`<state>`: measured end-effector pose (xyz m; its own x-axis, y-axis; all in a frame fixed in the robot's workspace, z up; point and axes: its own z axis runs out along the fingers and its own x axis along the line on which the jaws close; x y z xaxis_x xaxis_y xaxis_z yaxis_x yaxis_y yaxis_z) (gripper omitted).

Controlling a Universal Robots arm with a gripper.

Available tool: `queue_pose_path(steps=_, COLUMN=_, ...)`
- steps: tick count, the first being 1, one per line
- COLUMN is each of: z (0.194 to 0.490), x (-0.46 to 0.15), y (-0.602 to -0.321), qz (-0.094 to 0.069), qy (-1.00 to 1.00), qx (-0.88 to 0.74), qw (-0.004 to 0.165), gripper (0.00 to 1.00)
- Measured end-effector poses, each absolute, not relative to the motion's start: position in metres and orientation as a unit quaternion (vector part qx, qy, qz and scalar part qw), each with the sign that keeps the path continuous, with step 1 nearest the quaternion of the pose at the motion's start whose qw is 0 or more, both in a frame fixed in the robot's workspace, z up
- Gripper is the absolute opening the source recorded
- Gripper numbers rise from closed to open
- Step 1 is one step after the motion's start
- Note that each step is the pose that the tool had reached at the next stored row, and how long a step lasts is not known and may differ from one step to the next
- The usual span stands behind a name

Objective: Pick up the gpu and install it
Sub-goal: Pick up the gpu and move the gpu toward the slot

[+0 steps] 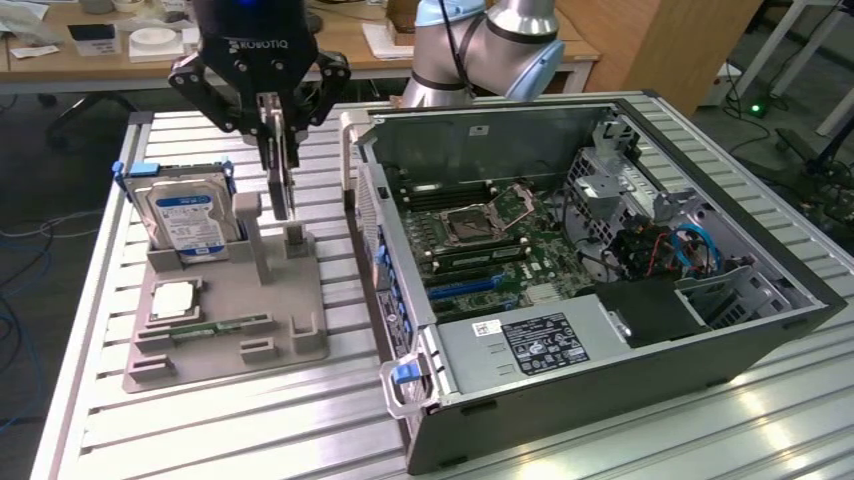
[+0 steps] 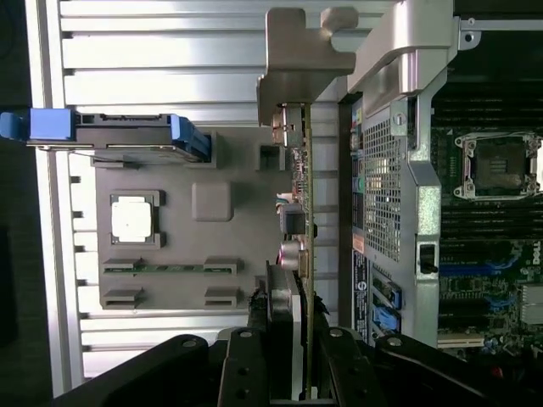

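Observation:
The gpu (image 1: 279, 170) is a thin card seen edge-on, hanging upright over the grey parts holder (image 1: 287, 300). My gripper (image 1: 275, 135) is shut on its top edge. The card's lower end sits right at the holder's upright slot post (image 1: 294, 242); I cannot tell whether they touch. In the wrist view the gpu (image 2: 300, 212) runs away from my gripper (image 2: 297, 348), with its silver end bracket (image 2: 297, 59) at the far end. The open computer case (image 1: 747, 235) lies to the exterior view's right, its motherboard (image 1: 494, 245) exposed.
On the holder stand a silver hard drive (image 1: 187, 215) with a blue-white label, a processor chip (image 1: 175, 299) and a narrow green memory stick (image 1: 220, 326). The case's perforated side wall (image 2: 383, 186) rises close beside the card. A slatted aluminium table (image 1: 267, 420) carries everything.

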<state>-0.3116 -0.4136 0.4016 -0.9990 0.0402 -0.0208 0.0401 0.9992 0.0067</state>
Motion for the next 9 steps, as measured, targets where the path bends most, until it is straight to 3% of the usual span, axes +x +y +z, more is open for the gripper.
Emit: queue_pose_path(steps=9, z=0.401, x=-0.280, y=-0.414, qz=0.003, qy=1.000, qx=0.020, qw=0.011, gripper=0.28)
